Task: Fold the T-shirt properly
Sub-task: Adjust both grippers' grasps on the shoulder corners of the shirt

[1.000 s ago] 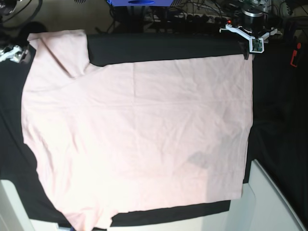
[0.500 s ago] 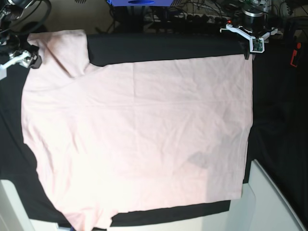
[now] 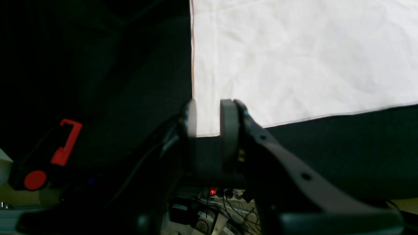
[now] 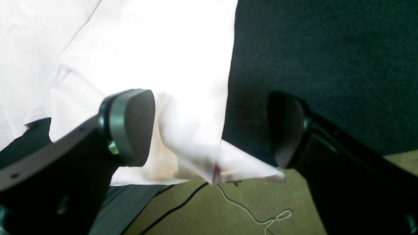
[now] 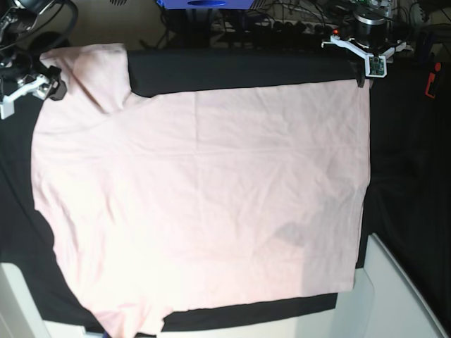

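The pale pink T-shirt point(image 5: 204, 204) lies spread flat on the black table cloth point(image 5: 232, 70), plain side up, no lettering showing. Its sleeves are at the left and its hem at the right. My left gripper point(image 5: 361, 76) sits at the far hem corner. In the left wrist view point(image 3: 209, 120) its fingers stand a narrow gap apart, with the shirt's corner point(image 3: 294, 58) flat between them. My right gripper point(image 5: 53, 88) is at the far sleeve. In the right wrist view point(image 4: 212, 127) it is wide open, with the sleeve's edge point(image 4: 183, 137) between the fingers at the table's edge.
A red-and-black tool point(image 5: 431, 81) lies on the cloth right of the left gripper, also in the left wrist view point(image 3: 62, 143). Cables and a power strip point(image 5: 282, 24) run behind the table. White surfaces stand at the near corners point(image 5: 394, 296).
My right gripper has come in from the left edge toward the far sleeve. The left gripper and the shirt have not moved.
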Robot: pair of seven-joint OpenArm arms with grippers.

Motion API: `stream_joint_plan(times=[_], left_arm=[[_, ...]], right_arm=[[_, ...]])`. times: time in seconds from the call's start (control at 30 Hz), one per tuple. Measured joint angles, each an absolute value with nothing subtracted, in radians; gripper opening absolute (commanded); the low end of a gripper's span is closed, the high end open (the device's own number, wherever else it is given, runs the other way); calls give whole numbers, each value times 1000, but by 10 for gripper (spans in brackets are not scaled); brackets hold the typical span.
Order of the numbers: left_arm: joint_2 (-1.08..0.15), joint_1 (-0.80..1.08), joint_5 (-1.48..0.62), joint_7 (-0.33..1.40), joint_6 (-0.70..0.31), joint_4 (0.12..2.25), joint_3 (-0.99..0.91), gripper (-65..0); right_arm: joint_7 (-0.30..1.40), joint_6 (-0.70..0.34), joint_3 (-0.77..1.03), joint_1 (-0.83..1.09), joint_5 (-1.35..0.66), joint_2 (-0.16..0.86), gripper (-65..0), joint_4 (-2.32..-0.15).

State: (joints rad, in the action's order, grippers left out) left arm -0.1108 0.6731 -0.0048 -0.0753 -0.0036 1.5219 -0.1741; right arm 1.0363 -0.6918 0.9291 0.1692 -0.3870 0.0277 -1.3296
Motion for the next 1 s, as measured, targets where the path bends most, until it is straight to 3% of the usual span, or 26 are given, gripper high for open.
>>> stream_joint_plan(times=[0.33,0.4,0.7,0.77,0.9,1.0], left_arm=[[-111,673,-5,-75,-3,1522,-174,-521],[-111,673,-5,-75,-4,1522,-174,-521],[-109,673,-5,-75,-4,1522,-174,-509],[-109,673,-5,-75,-4,1522,-171,-448],[-108,673,-74,-75,-4,1522,-167,-296],[-120,673,-257,-75,-5,1520,-168,-259]], right_arm=[[1038,-688,771,177,-429,24,-154,-1339],[1038,-689,763,174,-433,21,-203,-1339],[1053,-691,754,170,-443,2,-583,-1314],[1057,-691,751,170,-442,2,-638,-1312],[1061,-692,750,170,-440,2,-649,-1312],[1061,-691,750,170,-440,2,-649,-1312]])
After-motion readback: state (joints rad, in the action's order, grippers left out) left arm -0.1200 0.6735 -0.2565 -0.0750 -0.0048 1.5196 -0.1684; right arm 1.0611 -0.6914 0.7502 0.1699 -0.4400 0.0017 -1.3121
